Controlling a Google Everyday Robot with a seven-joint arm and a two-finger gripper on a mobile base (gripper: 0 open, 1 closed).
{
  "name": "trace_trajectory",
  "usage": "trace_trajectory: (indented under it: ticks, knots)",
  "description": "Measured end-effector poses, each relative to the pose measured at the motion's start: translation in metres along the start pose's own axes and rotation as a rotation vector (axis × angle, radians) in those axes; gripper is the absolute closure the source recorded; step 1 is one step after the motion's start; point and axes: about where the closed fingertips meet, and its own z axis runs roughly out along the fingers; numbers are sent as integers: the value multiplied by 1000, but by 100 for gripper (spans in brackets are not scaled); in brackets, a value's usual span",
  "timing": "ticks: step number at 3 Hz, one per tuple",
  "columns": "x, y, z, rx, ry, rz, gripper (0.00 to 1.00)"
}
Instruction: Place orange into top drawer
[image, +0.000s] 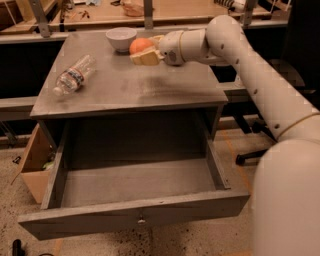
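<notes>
The orange (140, 45) is held between the cream fingers of my gripper (148, 49), just right of the white bowl and a little above the grey cabinet top (165, 87). A faint shadow lies on the top below it. The gripper is shut on the orange, and the arm reaches in from the right. The top drawer (135, 214) is pulled wide open at the front, its small round knob (141, 220) at the panel's centre, and nothing shows inside it.
A white bowl (121, 37) stands at the back of the cabinet top. A plastic water bottle (74, 75) lies on its left side. A cardboard box (34, 167) sits on the floor at the left. A chair base (252, 150) is at the right.
</notes>
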Motion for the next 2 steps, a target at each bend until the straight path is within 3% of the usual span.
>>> trace_trajectory:
  ticks: [2]
  knots:
    - [31, 102, -79, -177, 74, -1, 100]
